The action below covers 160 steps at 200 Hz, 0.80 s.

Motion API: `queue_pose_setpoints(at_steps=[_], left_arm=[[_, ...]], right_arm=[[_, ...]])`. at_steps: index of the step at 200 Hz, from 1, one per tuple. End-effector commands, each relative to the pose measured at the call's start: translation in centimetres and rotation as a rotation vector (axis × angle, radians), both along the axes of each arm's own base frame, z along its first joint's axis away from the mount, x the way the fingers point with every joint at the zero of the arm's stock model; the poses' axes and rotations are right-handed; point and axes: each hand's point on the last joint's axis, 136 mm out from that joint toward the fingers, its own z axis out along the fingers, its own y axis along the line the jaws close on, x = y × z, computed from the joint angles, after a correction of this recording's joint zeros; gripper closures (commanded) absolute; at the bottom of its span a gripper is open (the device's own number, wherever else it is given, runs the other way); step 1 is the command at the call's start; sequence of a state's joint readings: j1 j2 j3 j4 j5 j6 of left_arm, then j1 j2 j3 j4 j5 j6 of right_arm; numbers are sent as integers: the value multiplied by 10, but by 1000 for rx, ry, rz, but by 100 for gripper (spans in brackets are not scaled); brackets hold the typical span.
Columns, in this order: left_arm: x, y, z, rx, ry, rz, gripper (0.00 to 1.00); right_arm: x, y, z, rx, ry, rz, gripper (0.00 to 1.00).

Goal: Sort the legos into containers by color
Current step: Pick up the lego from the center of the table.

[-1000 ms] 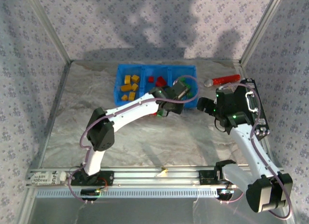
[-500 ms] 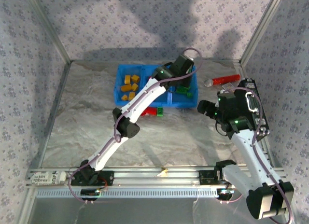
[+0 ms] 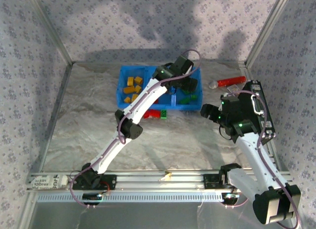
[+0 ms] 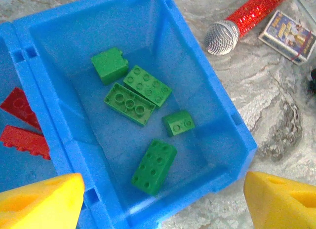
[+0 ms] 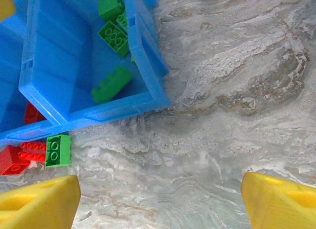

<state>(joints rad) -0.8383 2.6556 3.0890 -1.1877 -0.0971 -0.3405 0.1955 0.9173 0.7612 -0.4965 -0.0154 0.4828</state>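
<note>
A second ago my left arm was folded low by the near wall of the blue tray (image 3: 121,93). Now it stretches out over the tray's right-hand compartment. My right arm has hardly shifted.

My left fingers (image 4: 39,204) are blunt yellow wedges and stand wide apart with nothing between them. Below them five green bricks (image 4: 147,85) lie loose on the compartment's smooth plastic floor. They are studded blocks, some flat and oblong, one small and sloped, and two of them touch. Past the divider, red bricks (image 4: 19,103) lie in the middle compartment. From above, my left forearm crosses that compartment and hides them. The yellow-orange bricks (image 3: 133,88) sit in the left compartment.

My right fingers (image 5: 281,199) are also spread and empty, over bare bench (image 3: 89,125), a silvery sheet with a wrinkled, marbled look. The tray sits at the middle of the bench's far edge. Just outside its near wall a red brick (image 5: 24,152) and a green brick (image 5: 57,150) lie side by side, touching, on the bench.

Toward the far right corner lies a toy microphone (image 4: 222,36) with a grey mesh head and a red glittery handle. A small printed box (image 4: 287,36) lies just beside it.
</note>
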Motion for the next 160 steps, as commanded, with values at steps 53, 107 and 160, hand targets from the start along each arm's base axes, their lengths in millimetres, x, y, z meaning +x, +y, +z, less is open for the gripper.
queue_pose_setpoints(at_steps=[53, 107, 160], left_arm=[[-48, 50, 32, 243, -49, 35, 23], [-77, 30, 65, 134, -56, -39, 25], [-98, 44, 186, -77, -274, -136, 28]], right_arm=[[0, 18, -19, 3, 58, 84, 12], [1, 22, -22, -9, 62, 100, 12], [-5, 22, -29, -10, 65, 120, 12]])
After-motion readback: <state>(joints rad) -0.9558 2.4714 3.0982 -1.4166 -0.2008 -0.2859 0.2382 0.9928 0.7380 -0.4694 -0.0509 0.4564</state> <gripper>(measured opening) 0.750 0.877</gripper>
